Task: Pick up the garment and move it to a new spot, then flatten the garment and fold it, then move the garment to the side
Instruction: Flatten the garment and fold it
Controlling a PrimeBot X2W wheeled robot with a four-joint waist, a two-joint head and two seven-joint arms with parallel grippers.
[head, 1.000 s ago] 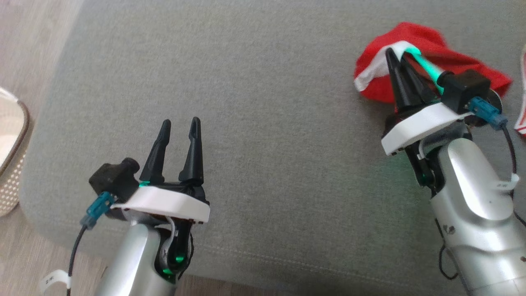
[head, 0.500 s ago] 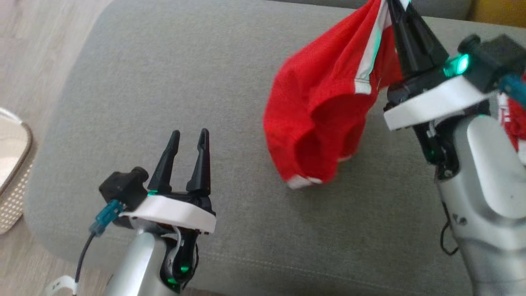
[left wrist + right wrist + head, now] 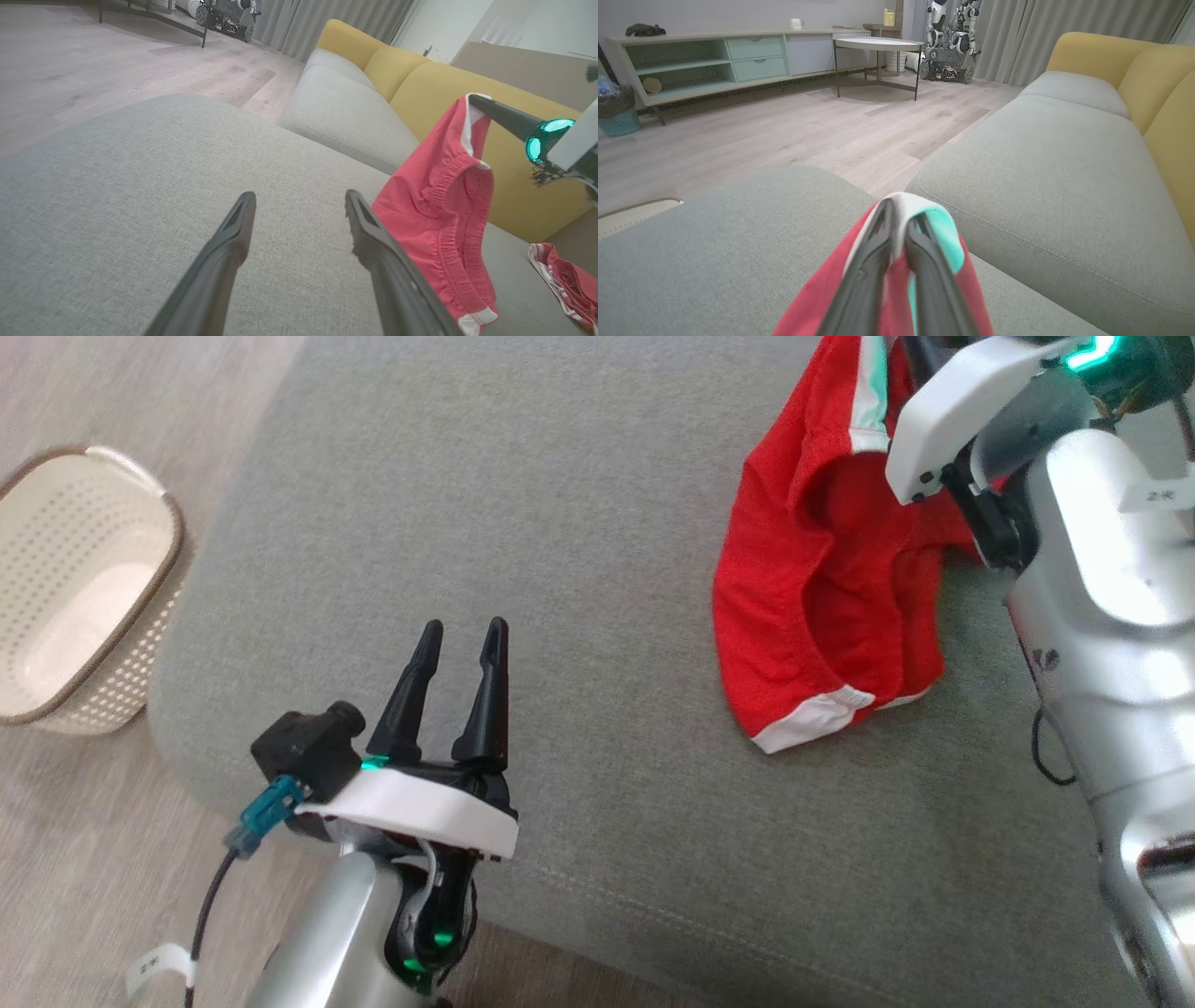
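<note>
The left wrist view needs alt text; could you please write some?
A red garment with white trim hangs from the shut fingers of the right gripper over a grey sofa cushion. The left gripper shows its fingers open and empty in the foreground.

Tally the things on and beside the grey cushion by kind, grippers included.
Garments: 2 (red garment, held by the right gripper; striped garment, lying apart)
Baskets: 1 (white basket)
Grippers: 2 (left gripper open, right gripper shut)
Total: 5

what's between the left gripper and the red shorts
Nothing but bare grey cushion lies between the left gripper and the shorts, as the head view shows.
</note>
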